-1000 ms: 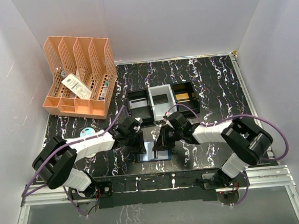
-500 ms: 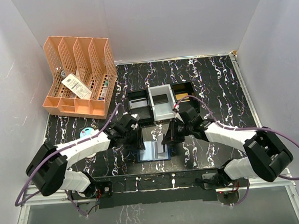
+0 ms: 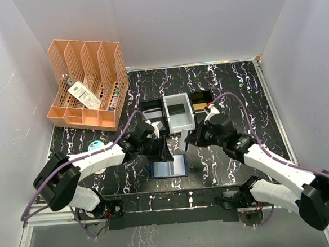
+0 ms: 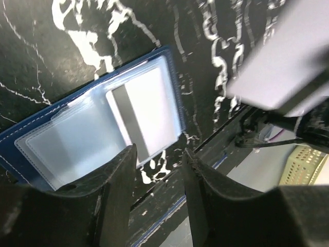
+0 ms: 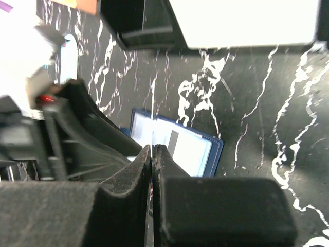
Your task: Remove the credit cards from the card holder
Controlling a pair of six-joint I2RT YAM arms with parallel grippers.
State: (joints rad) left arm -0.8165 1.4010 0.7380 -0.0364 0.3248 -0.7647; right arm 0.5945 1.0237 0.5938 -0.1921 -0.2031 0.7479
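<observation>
My left gripper [image 4: 158, 154] had let go and hung parted over the card holder [image 3: 169, 168], which lay open on the table [image 3: 236, 96] with one card [image 4: 146, 110] still sleeved. My right gripper [image 5: 153, 149] had drawn back clenched; whether on a card, I couldn't tell.

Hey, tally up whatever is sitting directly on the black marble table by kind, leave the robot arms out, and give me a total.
Black rectangular plastic trays: 2
Grey rectangular plastic tray: 1
Peach slotted plastic file rack: 1
Navy-blue bifold card holder, lying open: 1
Pale blue oval case: 1
Total: 6
</observation>
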